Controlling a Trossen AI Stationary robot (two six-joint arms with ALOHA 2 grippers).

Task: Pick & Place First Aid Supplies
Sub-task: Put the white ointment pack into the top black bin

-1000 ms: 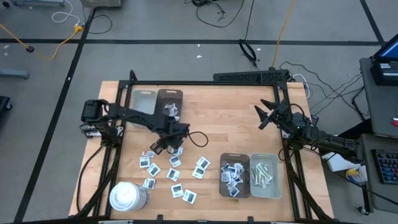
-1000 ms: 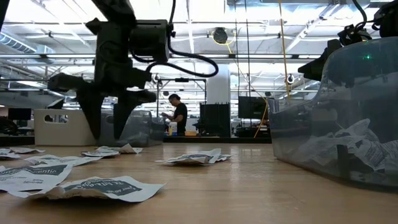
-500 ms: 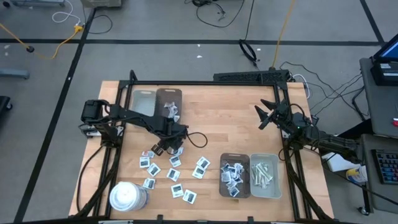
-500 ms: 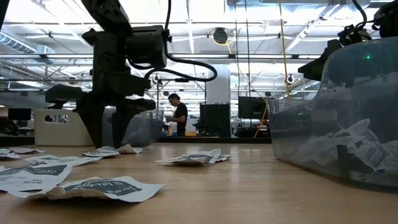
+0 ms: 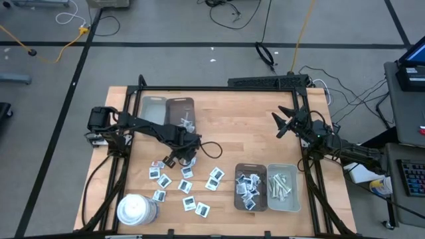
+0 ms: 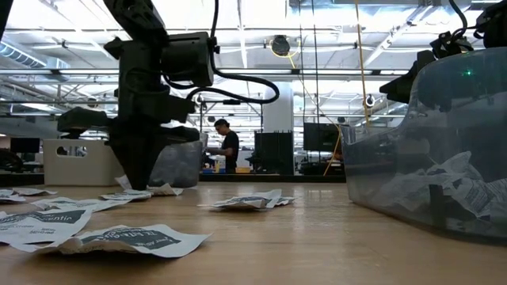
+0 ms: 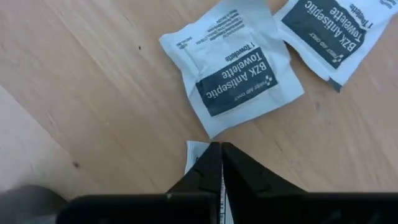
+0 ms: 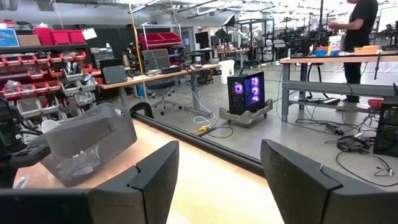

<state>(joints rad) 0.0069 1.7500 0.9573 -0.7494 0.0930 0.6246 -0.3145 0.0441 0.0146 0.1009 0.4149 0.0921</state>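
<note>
Left wrist view shows my left gripper [image 7: 216, 163] pressed together on the corner of a white packet [image 7: 194, 152] lying flat on the table [image 7: 93, 93] — directly under my fingertips. Just beyond lies another packet [image 7: 233, 71], printed "BZK Antiseptic Towelette". My right gripper [image 8: 217, 180] hangs spread, well apart — my left is nearer.

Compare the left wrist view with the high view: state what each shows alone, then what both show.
Left wrist only: readable print, "BZK Antiseptic Towelette", on a towelette packet, and the left end effector shut on a packet corner.

High only: the whole table, the trays, the white cylinder, and the right end effector open, off at the side.

Both: scattered packets on wood.
</note>
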